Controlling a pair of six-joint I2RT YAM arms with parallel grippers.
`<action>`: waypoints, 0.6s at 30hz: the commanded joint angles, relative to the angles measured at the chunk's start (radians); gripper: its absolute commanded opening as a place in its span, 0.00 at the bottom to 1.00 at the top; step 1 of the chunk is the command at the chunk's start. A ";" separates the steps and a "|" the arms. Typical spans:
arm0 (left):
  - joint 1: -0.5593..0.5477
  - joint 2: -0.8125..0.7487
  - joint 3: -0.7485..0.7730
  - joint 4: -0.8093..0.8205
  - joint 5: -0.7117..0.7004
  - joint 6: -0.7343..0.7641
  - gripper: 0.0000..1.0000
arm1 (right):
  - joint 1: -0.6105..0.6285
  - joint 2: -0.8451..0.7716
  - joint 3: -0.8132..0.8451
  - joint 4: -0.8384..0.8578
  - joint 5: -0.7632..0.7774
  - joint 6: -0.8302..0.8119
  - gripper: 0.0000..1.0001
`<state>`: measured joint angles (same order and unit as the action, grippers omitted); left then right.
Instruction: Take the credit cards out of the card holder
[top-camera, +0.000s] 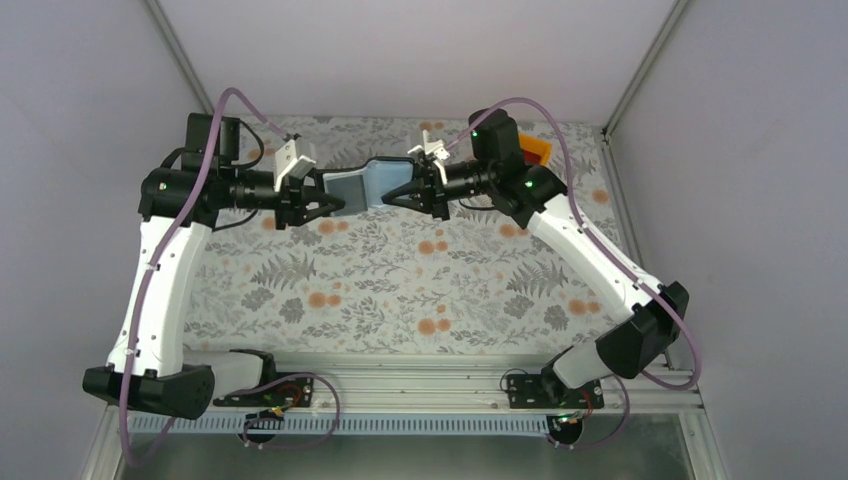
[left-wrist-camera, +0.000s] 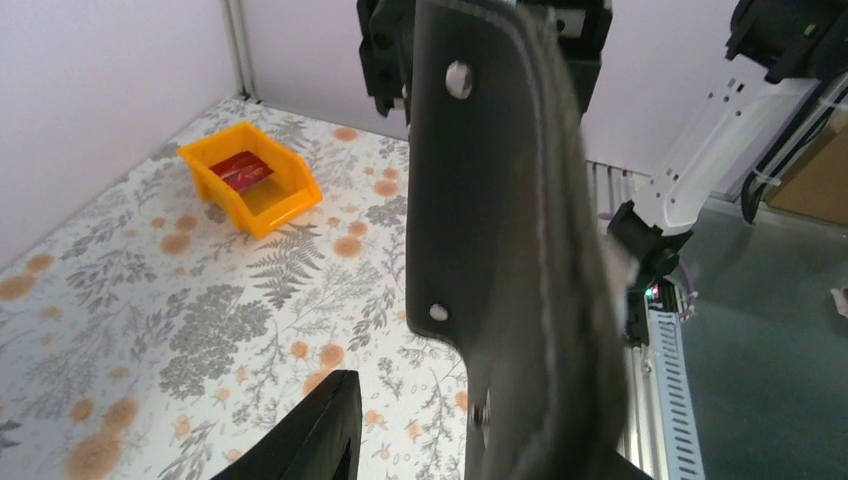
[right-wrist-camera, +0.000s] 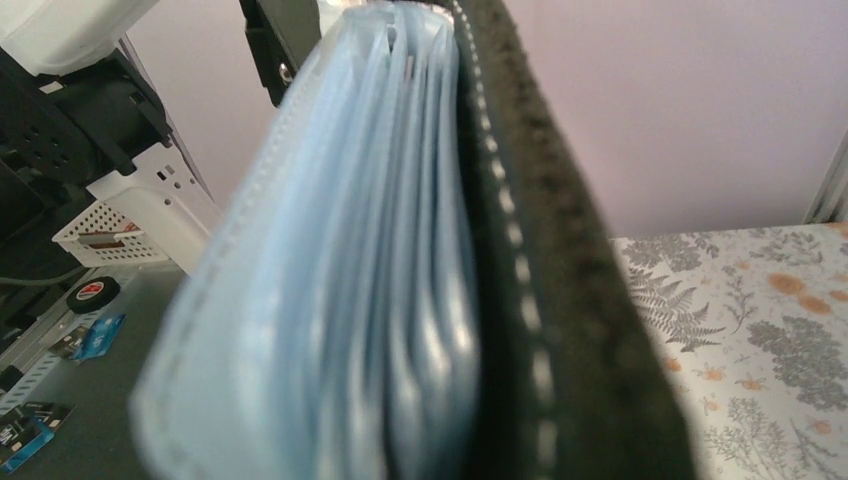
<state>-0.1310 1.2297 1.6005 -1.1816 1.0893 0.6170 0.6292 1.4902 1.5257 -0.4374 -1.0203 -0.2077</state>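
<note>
The card holder (top-camera: 363, 185), a black folding wallet with bluish-grey plastic sleeves, hangs in the air over the back of the table between both arms. My right gripper (top-camera: 392, 194) is shut on its right end. In the right wrist view the sleeves (right-wrist-camera: 330, 300) and the stitched black cover (right-wrist-camera: 560, 300) fill the middle of the frame and hide the fingers. My left gripper (top-camera: 338, 205) stands open at the wallet's left end. In the left wrist view one black finger (left-wrist-camera: 320, 430) is apart from the wallet's cover (left-wrist-camera: 490, 200); the other is hidden behind it. The credit cards do not show.
An orange plastic bin (top-camera: 536, 150) stands at the back right of the flowered table, also in the left wrist view (left-wrist-camera: 285, 190), with a red card (left-wrist-camera: 240, 170) in it. Grey walls close in the table on three sides.
</note>
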 joint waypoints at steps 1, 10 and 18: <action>0.011 -0.019 0.037 -0.036 -0.063 0.054 0.38 | -0.019 -0.037 0.007 0.048 -0.018 0.013 0.04; 0.014 -0.026 0.061 -0.064 -0.068 0.092 0.38 | -0.019 -0.030 0.023 0.009 -0.024 -0.008 0.04; 0.019 -0.045 0.062 -0.050 -0.085 0.079 0.40 | -0.021 -0.015 0.041 -0.003 -0.034 -0.005 0.04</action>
<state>-0.1196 1.1961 1.6447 -1.2407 1.0050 0.6876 0.6155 1.4765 1.5269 -0.4408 -1.0214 -0.2077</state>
